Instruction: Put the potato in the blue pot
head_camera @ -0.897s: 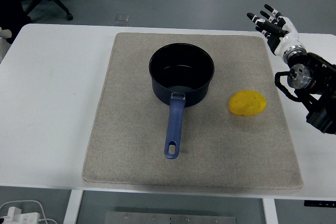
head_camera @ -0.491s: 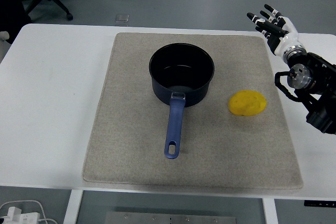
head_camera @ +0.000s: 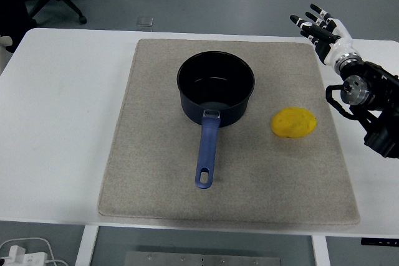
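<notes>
Here the potato (head_camera: 293, 122) is a smooth, rounded yellow oval lying on the coarse beige mat (head_camera: 156, 172), just right of the blue pot (head_camera: 216, 88) and apart from it. The pot is a dark, glossy round saucepan, empty inside, its long flat blue handle pointing toward the table's near edge, with a slot near the tip. The mat is a rough-woven rectangle spread on the smooth white table (head_camera: 62, 110). The right hand (head_camera: 321, 29) hovers above the mat's far right corner, well apart from the potato, its black-and-white fingers spread wide and holding nothing. Compared with the earlier frames, the hand has shifted only barely leftward; potato and pot have not moved.
</notes>
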`<move>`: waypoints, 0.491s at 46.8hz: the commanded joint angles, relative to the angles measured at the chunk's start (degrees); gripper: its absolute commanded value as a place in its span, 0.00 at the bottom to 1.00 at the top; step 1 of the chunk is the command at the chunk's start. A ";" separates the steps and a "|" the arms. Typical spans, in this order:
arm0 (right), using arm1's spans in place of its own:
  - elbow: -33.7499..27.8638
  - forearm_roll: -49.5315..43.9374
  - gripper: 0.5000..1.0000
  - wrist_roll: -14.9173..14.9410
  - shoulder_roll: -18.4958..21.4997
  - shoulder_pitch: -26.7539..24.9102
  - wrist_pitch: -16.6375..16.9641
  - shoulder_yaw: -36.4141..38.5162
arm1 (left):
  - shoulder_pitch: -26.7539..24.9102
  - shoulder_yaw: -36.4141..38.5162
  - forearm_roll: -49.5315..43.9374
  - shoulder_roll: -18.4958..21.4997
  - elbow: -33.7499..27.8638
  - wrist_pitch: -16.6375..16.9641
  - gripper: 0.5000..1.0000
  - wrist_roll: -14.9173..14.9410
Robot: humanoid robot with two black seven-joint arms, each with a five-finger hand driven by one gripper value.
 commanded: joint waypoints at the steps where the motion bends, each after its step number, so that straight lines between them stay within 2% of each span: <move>1: 0.60 -0.23 0.85 -0.10 0.09 0.25 0.29 -0.36 | 0.00 0.00 0.00 0.00 0.00 0.00 0.99 0.00; 10: 4.11 -3.57 0.85 -0.10 -1.40 0.25 0.91 -4.23 | -0.18 0.00 0.09 0.00 -0.09 0.00 0.99 0.00; 23: 17.38 -8.49 0.85 -0.10 -11.07 0.25 2.32 -4.41 | -0.44 0.09 0.00 0.00 -0.09 0.00 0.99 0.00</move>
